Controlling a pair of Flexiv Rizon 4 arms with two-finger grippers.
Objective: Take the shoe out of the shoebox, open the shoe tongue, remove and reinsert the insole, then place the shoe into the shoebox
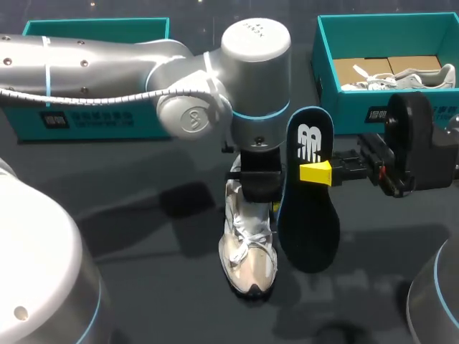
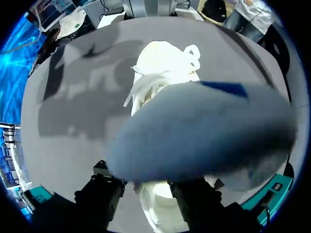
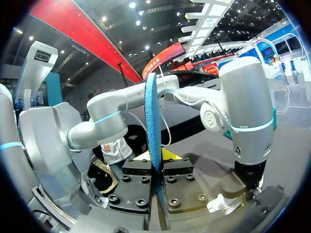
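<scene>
Your right gripper (image 1: 315,173) is clamping the insole (image 1: 310,236) by its edge, holding it in the air just beside the shoe (image 1: 247,258), which is lying on the table. With so thin a hold, the insole is risking twisting or slipping once you are steering it into the opening. Your left gripper (image 1: 259,188) is sitting over the heel collar and crowding that opening; you cannot tell whether it is gripping. The shoebox (image 1: 337,107), holding a second shoe (image 1: 405,77), is standing well apart behind.
</scene>
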